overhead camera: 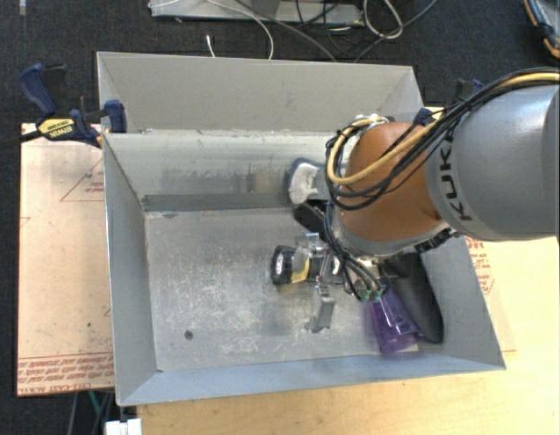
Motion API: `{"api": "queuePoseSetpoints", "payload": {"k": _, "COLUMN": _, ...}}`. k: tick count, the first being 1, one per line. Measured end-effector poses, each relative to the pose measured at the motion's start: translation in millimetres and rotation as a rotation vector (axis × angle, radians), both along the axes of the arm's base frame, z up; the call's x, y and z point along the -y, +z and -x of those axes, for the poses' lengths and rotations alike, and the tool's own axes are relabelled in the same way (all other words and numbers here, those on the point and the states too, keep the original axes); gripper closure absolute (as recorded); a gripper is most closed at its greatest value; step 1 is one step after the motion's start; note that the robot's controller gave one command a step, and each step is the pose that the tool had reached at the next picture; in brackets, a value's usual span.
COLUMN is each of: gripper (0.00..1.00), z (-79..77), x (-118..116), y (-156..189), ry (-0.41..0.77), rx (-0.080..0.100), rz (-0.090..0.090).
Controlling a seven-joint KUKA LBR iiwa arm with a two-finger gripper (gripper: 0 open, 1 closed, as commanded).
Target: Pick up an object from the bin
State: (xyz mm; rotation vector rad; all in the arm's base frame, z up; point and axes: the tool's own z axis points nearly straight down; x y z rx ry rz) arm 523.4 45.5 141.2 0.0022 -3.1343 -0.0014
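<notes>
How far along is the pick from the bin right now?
Done: the pincer is down inside the bin, near the floor's middle. In hand: it sits right beside a small black and yellow thing; a grip on it cannot be made out. Left: grasp and lift. A purple thing and a long black thing lie to its right.

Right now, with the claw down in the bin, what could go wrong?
The claw sits right beside the small black and yellow thing mid-bin, so it may knock it aside instead of gripping it. The purple thing and long black thing lie close under the arm; a sideways move could sweep them.
</notes>
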Motion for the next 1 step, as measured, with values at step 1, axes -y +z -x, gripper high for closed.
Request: {"api": "queuePoseSetpoints", "payload": {"k": 1, "gripper": 0.00, "z": -1.9, "x": 0.3, "y": 3.6, "ry": -0.002, "rx": 0.007, "rz": 0.000}}
